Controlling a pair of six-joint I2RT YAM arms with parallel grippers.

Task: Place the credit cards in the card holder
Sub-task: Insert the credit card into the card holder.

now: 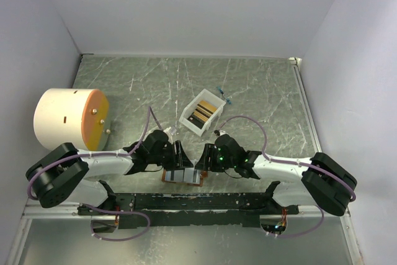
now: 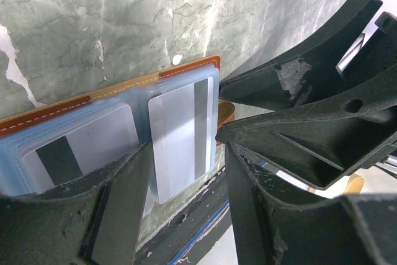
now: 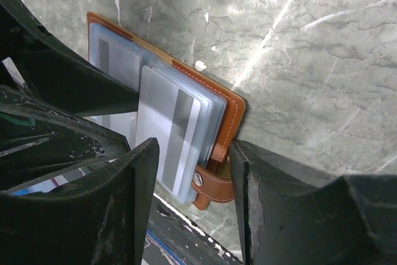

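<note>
The brown leather card holder (image 1: pixel 185 176) lies open at the table's near edge, between my two grippers. In the left wrist view its blue-grey pockets (image 2: pixel 124 122) hold two pale credit cards with dark stripes (image 2: pixel 180 134). My left gripper (image 2: pixel 186 215) is open, its fingers (image 2: pixel 118 215) straddling one card. In the right wrist view the holder (image 3: pixel 231 116), its snap tab (image 3: pixel 214 187) and the pale card (image 3: pixel 167 134) lie below my open right gripper (image 3: pixel 195 209). More dark and gold cards sit in a white box (image 1: pixel 201 113).
A white cylinder with an orange face (image 1: pixel 68 119) stands at the left. Small blue bits (image 1: pixel 224 94) lie behind the white box. A black mounting rail (image 1: pixel 186 202) runs along the near edge just beside the holder. White walls enclose the marbled table (image 1: pixel 260 85).
</note>
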